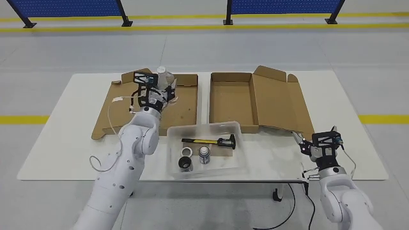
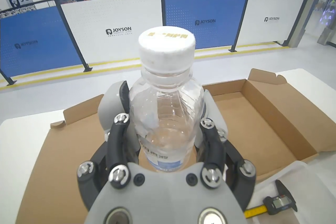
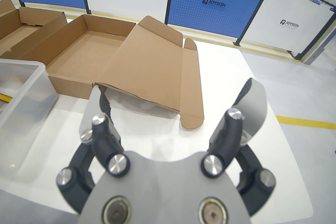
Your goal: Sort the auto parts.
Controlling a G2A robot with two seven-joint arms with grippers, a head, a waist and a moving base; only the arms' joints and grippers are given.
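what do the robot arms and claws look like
The left arm and right arm are white shells. The left claw and right claw each have a grey plate body, black curved links with silver bolts, and two grey fingers with black ridged pads. A thin white cable loops beside the left arm.

Caliper (image 1: 206, 142) in bin (image 1: 211, 127); left carton (image 1: 186, 112) and right carton (image 1: 231, 105) side by side behind it, on table (image 1: 70, 121).
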